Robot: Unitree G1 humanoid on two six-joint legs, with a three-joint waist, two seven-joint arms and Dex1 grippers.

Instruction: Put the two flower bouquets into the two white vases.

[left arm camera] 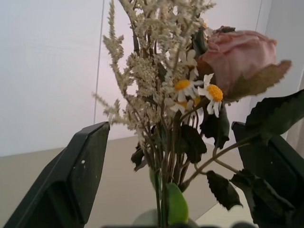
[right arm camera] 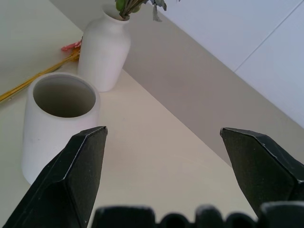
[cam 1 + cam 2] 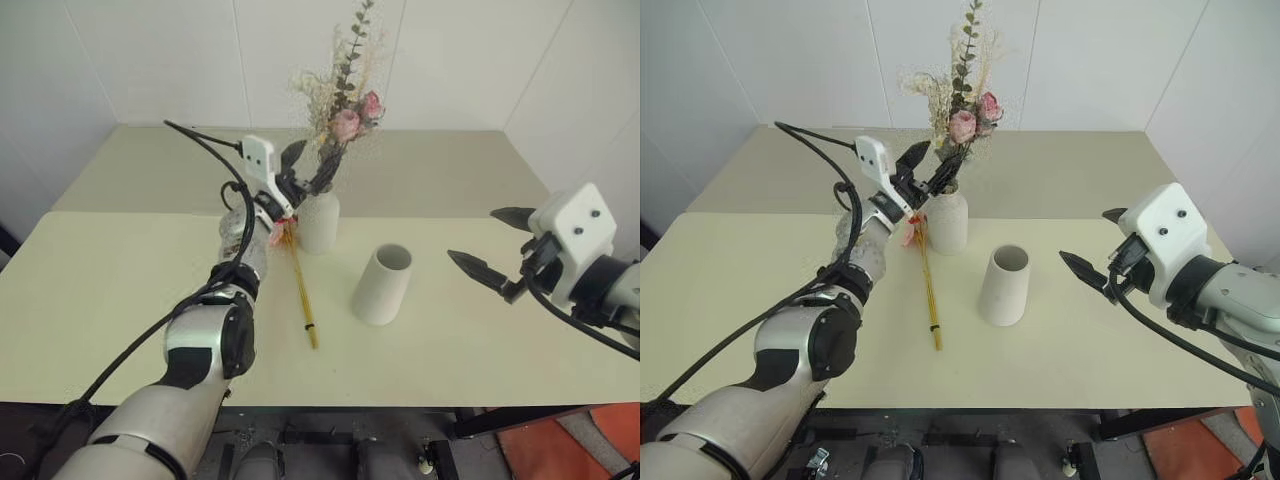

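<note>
- Lying flat on the surface (image 3: pixel 120 300), the slim bouquet (image 3: pixel 303 300) points its stem toward the robot, blooms beside the bottle vase (image 3: pixel 318 222).
- Left pincer (image 3: pixel 308 168), open, empty, is nearer; the wide vase (image 3: pixel 382 286) stands beside.
- Right pincer (image 3: pixel 492 245) is open too.

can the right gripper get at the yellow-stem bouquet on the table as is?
Probably not directly: the slim bouquet lies beyond the wide vase from the open right gripper, which would likely have to go over or around it.
</note>
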